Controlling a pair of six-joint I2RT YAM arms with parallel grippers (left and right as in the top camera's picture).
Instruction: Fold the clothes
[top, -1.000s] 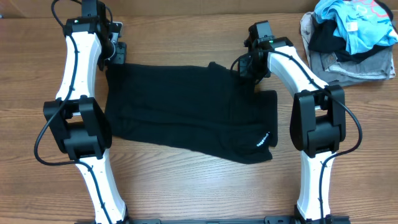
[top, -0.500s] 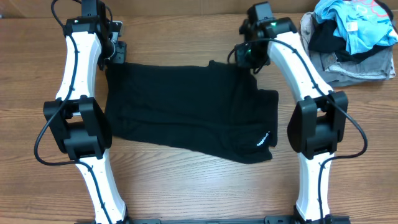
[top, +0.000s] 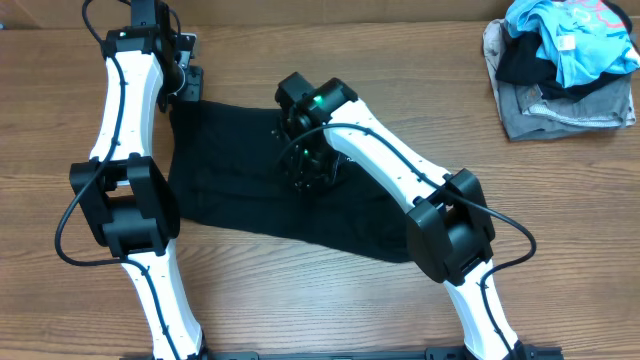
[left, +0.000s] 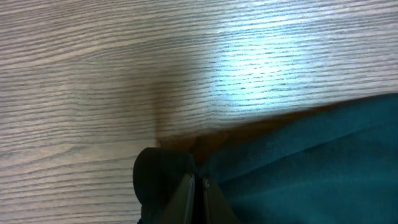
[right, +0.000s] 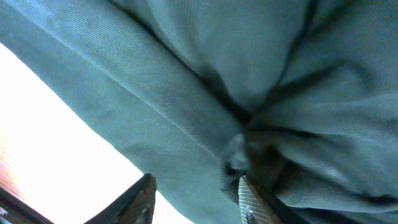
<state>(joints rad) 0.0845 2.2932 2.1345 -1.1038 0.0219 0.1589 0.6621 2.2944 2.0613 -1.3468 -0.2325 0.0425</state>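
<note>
The clothes (top: 230, 170), a black garment, lie spread on the wooden table (top: 330, 310). My left gripper (top: 187, 92) is shut on its far left corner; the left wrist view shows the closed fingertips (left: 198, 182) pinching the dark fabric (left: 311, 162) at the edge. My right gripper (top: 312, 175) hangs over the garment's middle, above a bunched fold. In the right wrist view its gripper (right: 196, 199) stands with its fingers (right: 146, 199) apart, and a fold of the fabric (right: 205, 62) lies loosely across the gap.
At the back right corner sits a pile with a light blue shirt (top: 575, 35) on a grey folded garment (top: 560, 110). Both arms' bases stand at the table's near edge.
My right arm swung from the garment's far right corner leftward to its middle, taking that fabric with it, and its jaws have parted. The left arm has not moved.
</note>
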